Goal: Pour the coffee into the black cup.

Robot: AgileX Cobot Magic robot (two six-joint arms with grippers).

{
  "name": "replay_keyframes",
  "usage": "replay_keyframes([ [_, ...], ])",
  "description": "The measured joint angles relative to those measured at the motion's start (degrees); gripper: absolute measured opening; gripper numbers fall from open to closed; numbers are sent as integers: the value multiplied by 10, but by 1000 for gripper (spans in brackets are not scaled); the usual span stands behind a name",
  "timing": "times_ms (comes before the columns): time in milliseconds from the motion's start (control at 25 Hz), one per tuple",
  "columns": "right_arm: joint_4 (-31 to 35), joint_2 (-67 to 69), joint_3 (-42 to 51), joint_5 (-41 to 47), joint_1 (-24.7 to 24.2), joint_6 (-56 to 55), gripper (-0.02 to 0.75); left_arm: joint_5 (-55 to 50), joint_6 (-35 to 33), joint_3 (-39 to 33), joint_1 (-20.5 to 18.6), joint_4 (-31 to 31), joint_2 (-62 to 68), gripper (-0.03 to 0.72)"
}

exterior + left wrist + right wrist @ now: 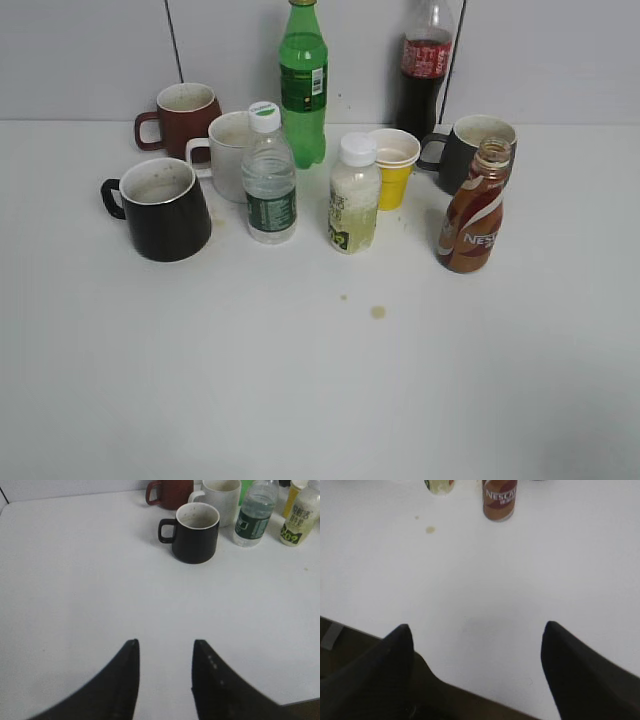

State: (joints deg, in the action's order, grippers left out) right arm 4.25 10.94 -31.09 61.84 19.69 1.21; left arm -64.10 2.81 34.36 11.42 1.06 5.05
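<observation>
Right claw [477,645] is spread wide with nothing in it, moving well above my edge of the table [520,580], probably because the coffee bottle [499,499] sits straight ahead of it, uncapped and upright. Left claw [165,652] is parted too, narrower, also empty. Black cup [160,208] stands well to the left of the coffee bottle, with a water bottle [268,175] and a pale drink bottle [354,196] between them, so I reckon I'll carry the coffee across.
</observation>
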Motion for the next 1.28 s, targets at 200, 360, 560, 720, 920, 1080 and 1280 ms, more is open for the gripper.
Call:
replay_keyframes([
  [200,-1,-76,8,-4,0,0,593,24,0,-30,0,-1,-2,274],
  [360,-1,-82,21,-14,0,2,593,34,0,-37,0,-1,-2,265],
  [560,-1,-82,21,-19,0,2,593,36,0,-37,0,-1,-2,259],
  [720,-1,-82,21,-22,0,3,592,36,0,-37,0,-1,-2,246],
  [920,-1,-82,21,-22,0,3,592,36,0,-37,0,-1,-2,241],
  [1080,-1,-82,21,-22,0,3,592,36,0,-37,0,-1,-2,241],
  [1280,0,-82,21,-22,-13,2,592,36,0,-37,-4,-1,-2,241],
])
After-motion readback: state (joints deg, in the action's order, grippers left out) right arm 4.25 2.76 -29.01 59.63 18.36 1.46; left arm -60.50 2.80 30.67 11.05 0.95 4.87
